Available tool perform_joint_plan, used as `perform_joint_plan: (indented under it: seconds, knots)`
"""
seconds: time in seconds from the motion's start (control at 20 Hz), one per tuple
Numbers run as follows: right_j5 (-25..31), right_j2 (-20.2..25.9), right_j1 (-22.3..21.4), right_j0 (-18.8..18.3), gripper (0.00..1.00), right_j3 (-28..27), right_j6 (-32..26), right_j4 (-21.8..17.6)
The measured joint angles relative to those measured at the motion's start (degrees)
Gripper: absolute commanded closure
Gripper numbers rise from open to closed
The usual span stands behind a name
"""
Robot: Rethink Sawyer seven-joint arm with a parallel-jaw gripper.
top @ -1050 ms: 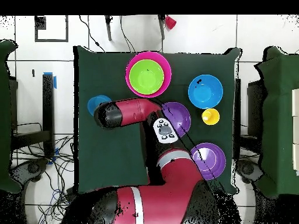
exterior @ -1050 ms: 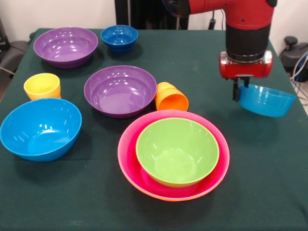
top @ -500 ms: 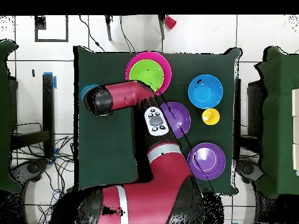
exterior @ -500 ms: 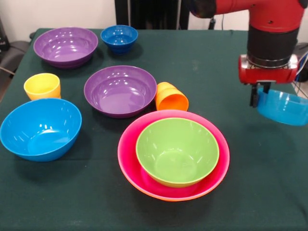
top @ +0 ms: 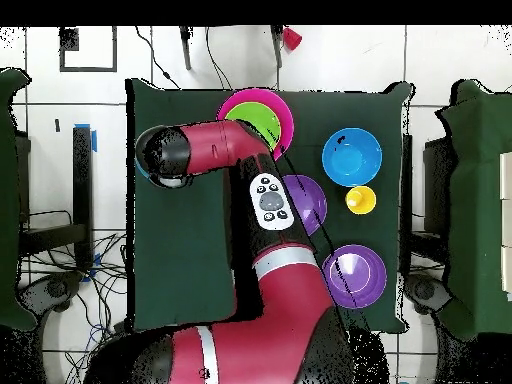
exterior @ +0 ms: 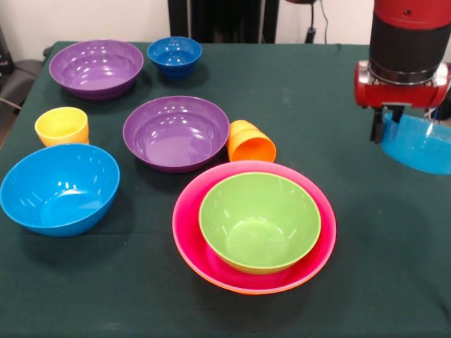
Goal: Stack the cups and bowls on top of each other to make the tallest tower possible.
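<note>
Now the gripper is gripping the teal bowl by its rim, holding it above the tabletop at far right.

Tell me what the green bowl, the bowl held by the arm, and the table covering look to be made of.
The round green bowl looks like glossy moulded plastic: bright glare spots inside. The teal bowl held by the end effector looks like thin translucent plastic, since its wall lets light through. The dark green table covering looks like matte cloth, showing no reflections.
</note>
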Motion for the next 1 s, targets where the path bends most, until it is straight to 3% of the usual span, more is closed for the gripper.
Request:
perform_joint_plan:
  seconds: [0.55,1.0]
  knots:
    - [3.15,0.01,-1.62,-0.47,1.0,-3.08,0.0,1.22]
    - [8.3,0.11,-0.1,-1.42,1.0,-9.45,-0.01,1.14]
